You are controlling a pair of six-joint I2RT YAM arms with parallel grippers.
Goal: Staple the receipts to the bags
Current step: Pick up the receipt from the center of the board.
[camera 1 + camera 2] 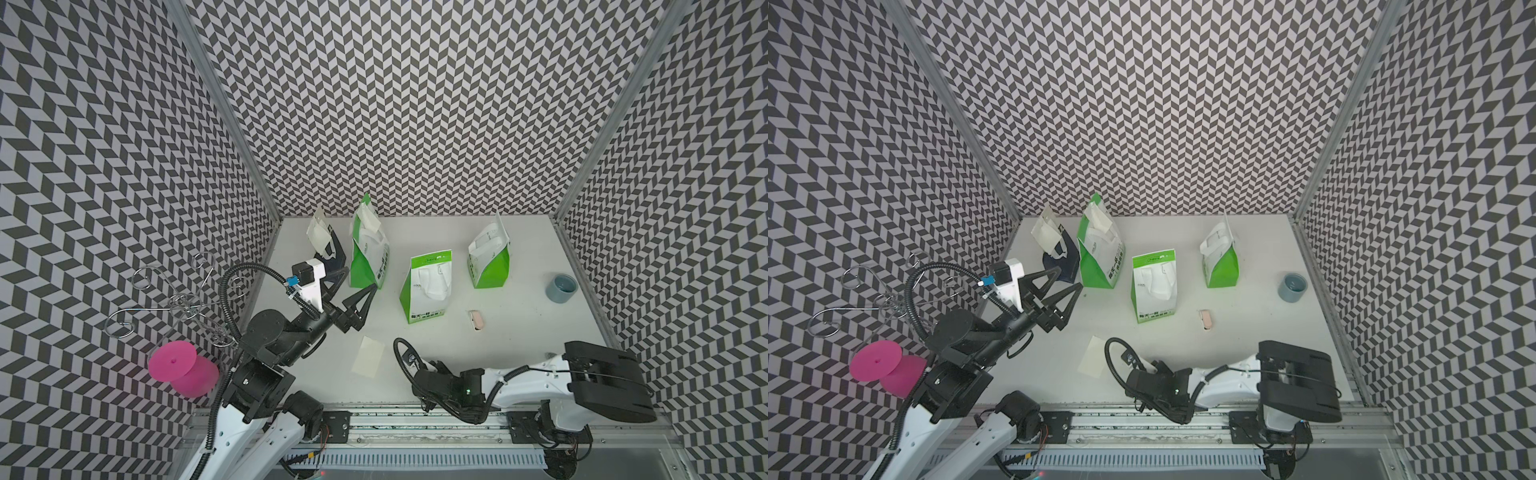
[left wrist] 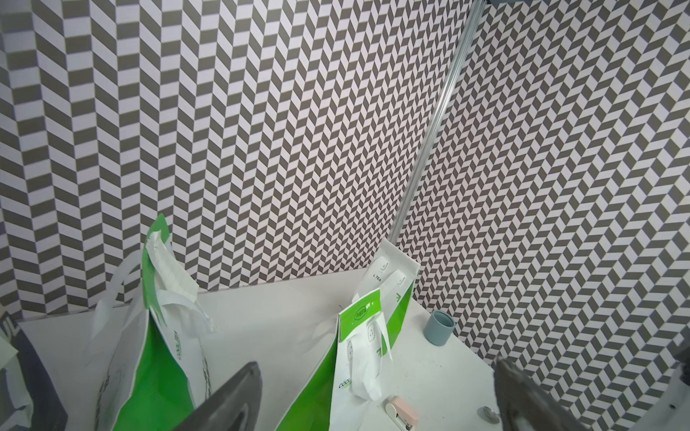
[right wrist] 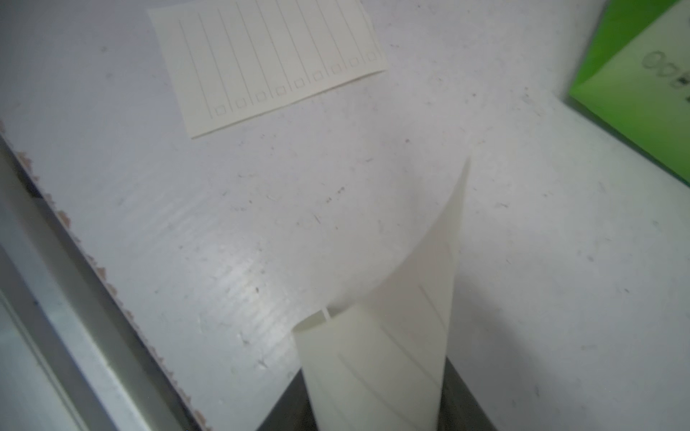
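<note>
Four bags stand on the white table in both top views: a navy one point(image 1: 334, 255), a tall green one point(image 1: 368, 259), a middle green one point(image 1: 426, 286) and a right green one point(image 1: 490, 259). Pale receipts sit at the tops of the navy bag point(image 1: 319, 232) and the tall green bag point(image 1: 369, 220). One loose receipt point(image 1: 368, 356) lies flat near the front. My left gripper point(image 1: 360, 279) hangs open beside the tall green bag, holding nothing. My right gripper point(image 3: 375, 377) is low at the front edge, part open around a curled receipt point(image 3: 403, 298). Its jaws are hidden under the wrist in the top views.
A small pinkish stapler point(image 1: 476, 320) lies right of the middle bag. A grey-blue cup point(image 1: 561, 288) stands at the right edge. A pink spool point(image 1: 178, 368) and wire hooks point(image 1: 183, 309) hang at the left wall. Patterned walls enclose the table on three sides.
</note>
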